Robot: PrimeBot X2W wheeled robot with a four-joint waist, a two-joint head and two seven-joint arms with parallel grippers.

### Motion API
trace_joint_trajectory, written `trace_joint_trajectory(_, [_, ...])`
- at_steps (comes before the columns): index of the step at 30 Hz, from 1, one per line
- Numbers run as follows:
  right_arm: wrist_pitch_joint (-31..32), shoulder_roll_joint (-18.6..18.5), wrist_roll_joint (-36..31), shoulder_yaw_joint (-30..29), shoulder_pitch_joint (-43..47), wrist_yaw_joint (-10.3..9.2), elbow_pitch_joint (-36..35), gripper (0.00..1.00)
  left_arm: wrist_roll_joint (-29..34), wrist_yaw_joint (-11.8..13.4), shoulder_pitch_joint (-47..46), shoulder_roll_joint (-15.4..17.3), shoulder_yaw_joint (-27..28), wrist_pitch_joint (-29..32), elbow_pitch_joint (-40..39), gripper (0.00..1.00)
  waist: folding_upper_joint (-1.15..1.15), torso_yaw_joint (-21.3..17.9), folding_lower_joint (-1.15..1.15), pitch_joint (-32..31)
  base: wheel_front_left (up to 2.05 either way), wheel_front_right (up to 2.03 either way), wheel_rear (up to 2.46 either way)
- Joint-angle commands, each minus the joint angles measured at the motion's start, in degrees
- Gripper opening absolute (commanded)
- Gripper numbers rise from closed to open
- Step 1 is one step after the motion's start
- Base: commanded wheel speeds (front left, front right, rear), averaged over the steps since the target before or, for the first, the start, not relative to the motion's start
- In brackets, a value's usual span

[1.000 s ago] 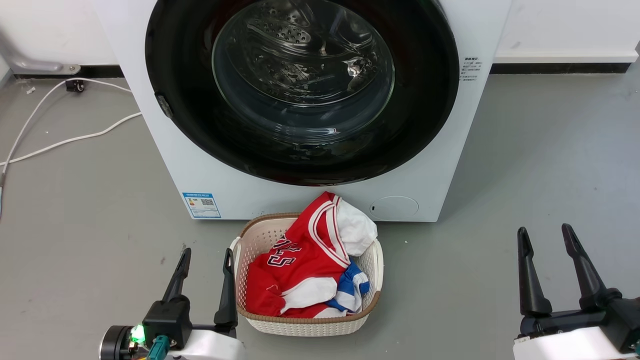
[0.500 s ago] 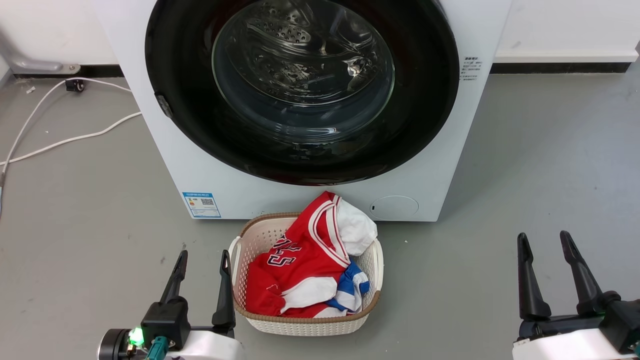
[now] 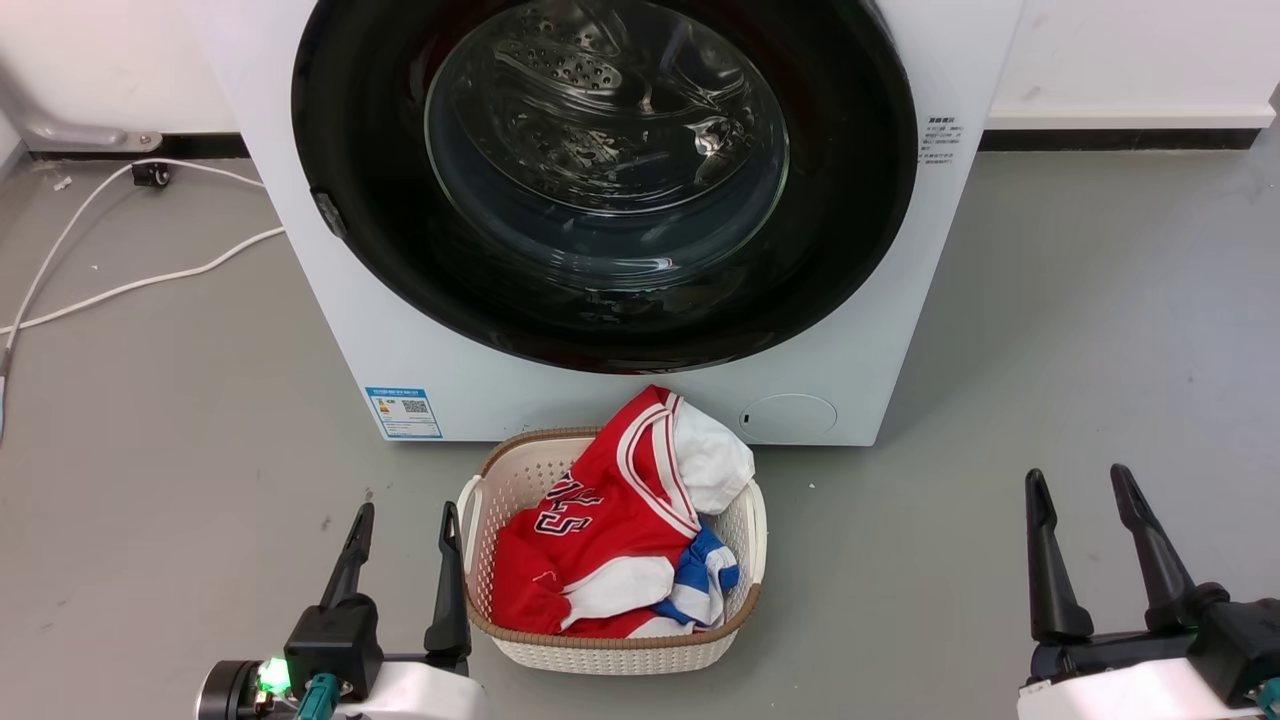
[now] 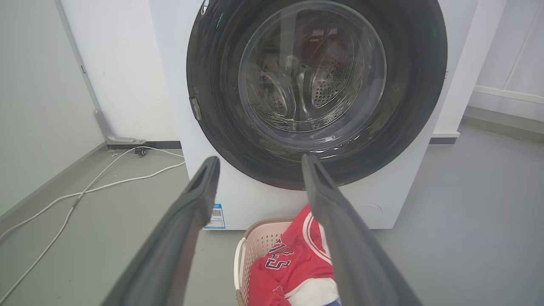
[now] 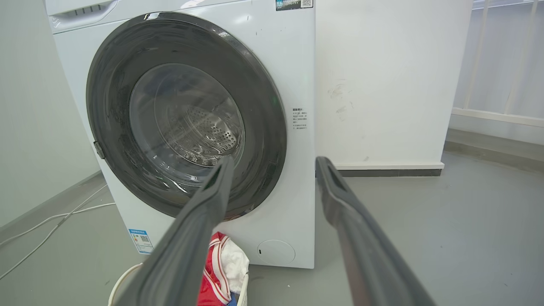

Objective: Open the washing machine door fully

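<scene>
Washing machine door (image 3: 605, 180) closed flush; floor (image 3: 1080, 330) alongside.

Both the left gripper (image 3: 408, 508) and the right gripper (image 3: 1077, 474) have matt dark fingers, smooth and rubbery-looking, set on smooth white wrist housings. Ahead of the fingers, the washing machine door (image 3: 605, 150) is a glossy black ring, plastic by its look, around a clear glass bowl that throws bright reflections. Behind the glass, the drum (image 3: 565, 60) is shiny perforated metal. The washing machine (image 3: 620, 405) around the door is smooth white with a soft sheen. Just beside the left gripper's inner finger, the basket (image 3: 600, 650) is pale plastic moulded in a woven pattern, with a brown rim. In it lies soft red, white and blue cloth (image 3: 600, 520). The floor (image 3: 1000, 330) under both grippers is matt grey, smooth and faintly scuffed.
</scene>
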Motion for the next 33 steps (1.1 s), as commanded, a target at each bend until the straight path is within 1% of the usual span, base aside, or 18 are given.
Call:
trace_joint_trajectory(1, [-0.14,-0.01,-0.46,0.24,0.37,-0.02,0.22,0.87,0.17,0.25,0.06,-0.11,-0.07,-0.18,0.1,1.0,0.0,-0.01,0.0,-0.01,0.0,0.0,0.0])
trace_joint_trajectory(2, [-0.14,-0.01,-0.41,0.25,0.34,-0.02,0.26,0.0,0.14,0.21,0.02,-0.11,-0.1,-0.18,0.12,1.0,0.0,-0.01,0.0,-0.01,0.0,0.0,0.0])
trace_joint_trajectory(4, [-0.14,-0.01,-0.43,0.49,0.36,-0.02,0.42,0.0,0.06,0.3,-0.03,-0.11,-0.09,-0.18,0.18,1.0,0.0,-0.01,0.0,0.0,0.0,0.0,0.0])
trace_joint_trajectory(5, [-0.14,-0.02,0.59,0.42,0.36,-0.02,0.54,0.0,-0.02,0.35,-0.07,-0.11,-0.1,-0.18,0.2,1.0,0.0,-0.01,0.0,0.02,0.0,0.0,0.0])
trace_joint_trajectory(6, [-0.14,-0.02,2.58,0.22,0.39,-0.02,0.8,0.0,-0.07,0.37,-0.1,-0.11,-0.08,-0.18,0.23,1.0,0.0,-0.01,0.0,0.04,0.0,0.0,0.0])
trace_joint_trajectory(8, [-0.14,-0.01,8.8,0.72,0.24,-0.02,1.69,0.0,-0.17,0.4,-0.13,-0.11,-0.04,-0.18,0.26,1.0,0.0,-0.03,0.0,0.04,0.0,0.0,0.0])
trace_joint_trajectory(9, [-0.14,-0.01,12.54,0.9,-0.01,-0.02,2.09,0.0,-0.23,0.43,-0.1,-0.11,-0.02,-0.18,0.23,1.0,0.0,-0.06,0.0,0.04,0.0,0.0,0.0])
trace_joint_trajectory(11, [-0.14,-0.02,23.35,1.16,-0.26,-0.02,3.57,0.0,-0.41,0.42,-0.05,-0.1,0.02,-0.18,0.26,1.0,0.0,-0.09,0.0,0.01,0.0,0.0,0.0])
trace_joint_trajectory(12, [-0.14,-0.02,23.35,1.16,-0.26,-0.02,3.57,0.0,-0.41,0.42,-0.05,-0.1,0.02,-0.18,0.26,1.0,0.0,-0.09,0.0,0.01,0.0,0.0,0.0])
trace_joint_trajectory(16, [-0.13,0.04,46.63,3.4,-0.99,-0.01,7.12,0.0,-0.5,0.23,0.03,-0.1,0.01,-0.18,0.37,1.0,0.0,-0.11,0.0,-0.06,0.0,0.0,0.0])
trace_joint_trajectory(18, [-0.13,0.02,55.83,4.81,-1.62,-0.01,7.72,0.0,-0.46,0.25,0.15,-0.1,0.01,-0.18,0.37,1.0,0.0,-0.14,0.0,-0.08,0.0,0.0,0.0])
trace_joint_trajectory(20, [-0.13,-0.05,63.3,5.59,-1.92,-0.01,7.43,0.0,-0.46,0.28,0.28,-0.11,0.02,-0.18,0.4,1.0,0.0,-0.18,0.0,-0.1,0.0,0.0,0.0])
trace_joint_trajectory(23, [-0.13,-0.02,72.35,6.91,-1.8,-0.01,6.16,0.0,-0.41,0.24,0.38,-0.1,0.0,-0.18,0.41,1.0,0.0,-0.17,0.0,-0.11,0.0,0.0,0.0])
trace_joint_trajectory(28, [0.11,-0.03,82.59,9.07,-0.89,-0.01,2.06,0.0,-0.26,0.45,0.34,-0.1,-0.03,-0.18,0.24,1.0,0.0,-0.08,0.0,-0.06,0.0,0.0,0.0])
trace_joint_trajectory(33, [5.58,-0.03,89.48,7.76,0.41,-0.01,-1.11,0.0,-0.24,0.61,0.33,-0.11,-0.01,-0.18,0.22,1.0,0.0,-0.07,0.0,-0.04,0.0,0.0,0.0])
